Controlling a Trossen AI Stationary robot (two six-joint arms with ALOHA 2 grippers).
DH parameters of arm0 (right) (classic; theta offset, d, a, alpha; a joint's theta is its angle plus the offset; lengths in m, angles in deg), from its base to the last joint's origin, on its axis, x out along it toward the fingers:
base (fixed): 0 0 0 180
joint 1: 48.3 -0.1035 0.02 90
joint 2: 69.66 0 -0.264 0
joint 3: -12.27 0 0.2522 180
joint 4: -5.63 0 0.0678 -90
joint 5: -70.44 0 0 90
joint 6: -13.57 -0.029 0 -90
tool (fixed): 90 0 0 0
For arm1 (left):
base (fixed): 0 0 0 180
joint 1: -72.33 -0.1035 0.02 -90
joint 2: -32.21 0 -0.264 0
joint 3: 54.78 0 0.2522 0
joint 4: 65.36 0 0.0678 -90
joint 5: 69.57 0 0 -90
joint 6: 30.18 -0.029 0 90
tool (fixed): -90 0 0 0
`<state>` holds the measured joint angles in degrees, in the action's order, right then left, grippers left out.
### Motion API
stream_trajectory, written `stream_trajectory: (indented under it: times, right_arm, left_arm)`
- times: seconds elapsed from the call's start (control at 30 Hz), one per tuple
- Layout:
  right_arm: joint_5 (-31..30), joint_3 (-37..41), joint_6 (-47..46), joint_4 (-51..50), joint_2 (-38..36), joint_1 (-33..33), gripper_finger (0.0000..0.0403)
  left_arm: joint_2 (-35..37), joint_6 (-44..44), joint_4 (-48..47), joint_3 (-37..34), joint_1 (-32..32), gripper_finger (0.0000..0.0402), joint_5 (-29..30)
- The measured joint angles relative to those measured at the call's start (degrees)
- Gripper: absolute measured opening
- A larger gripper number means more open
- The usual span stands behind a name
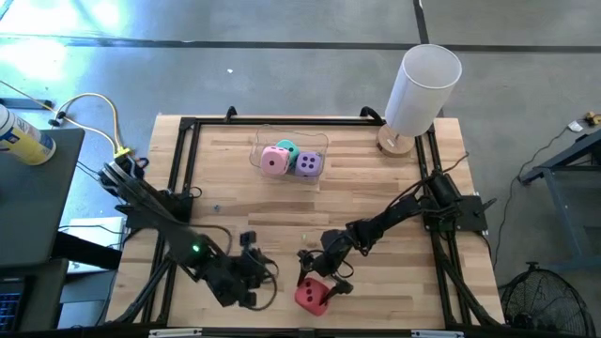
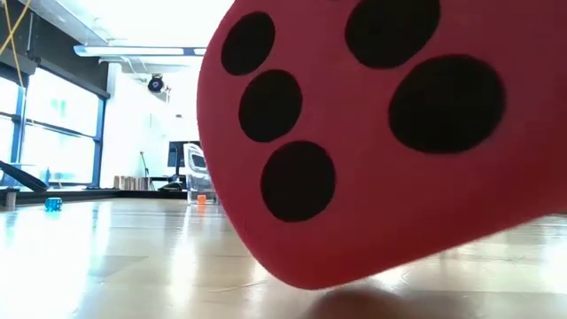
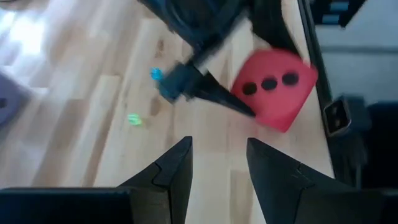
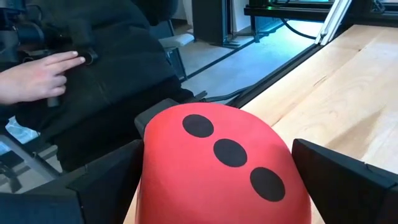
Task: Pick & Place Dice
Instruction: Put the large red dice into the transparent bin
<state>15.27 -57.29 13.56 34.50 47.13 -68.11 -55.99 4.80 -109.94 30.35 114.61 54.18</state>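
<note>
The red die [image 1: 313,298] sits near the table's near edge and fills the low view [image 2: 381,142]. My right gripper [image 4: 214,180] is open around it, with the three-pip face [image 4: 230,152] turned toward the wrist. My left gripper [image 3: 217,162] is open just to the left of it [image 1: 249,272] and touches nothing. It looks across at the red die [image 3: 273,87]. The pink die [image 1: 274,161], teal die [image 1: 288,147] and purple die [image 1: 308,165] lie together in a clear container [image 1: 324,145] at the far middle. My right gripper has the red die between its two fingers [image 4: 106,180] [image 4: 342,177], one on each of two opposite side faces. It comes slanting down from the table's far right. The die is tilted, with its lowest corner [image 2: 301,282] just at the tabletop; whether it touches, I cannot tell.
A tall white cylinder [image 1: 423,84] stands at the far right corner. Black frame rails [image 1: 178,178] run along the table's sides. A small blue bit [image 3: 155,74] and a green speck [image 3: 134,118] lie on the wood. A person's hand [image 4: 37,78] shows beyond the near edge.
</note>
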Motion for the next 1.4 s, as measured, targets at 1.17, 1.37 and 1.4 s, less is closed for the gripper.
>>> stream_trajectory:
  times: [1.17,1.37,1.4]
  right_arm:
    - [-2.9,0.5,-5.2,3.1,-0.2,0.3,0.0396]
    - [-5.2,0.5,-5.7,3.0,-0.2,-0.8,0.0396]
    - [-5.7,0.5,-5.7,3.0,-0.2,-1.0,0.0396]
  left_arm:
    - [-17.3,-29.1,33.0,-0.4,-1.2,0.0144,-23.8]
    - [-17.1,-29.0,32.9,-0.4,-0.8,0.0144,-23.4]
    - [-16.9,-29.0,32.6,-0.4,-0.6,0.0144,-23.4]
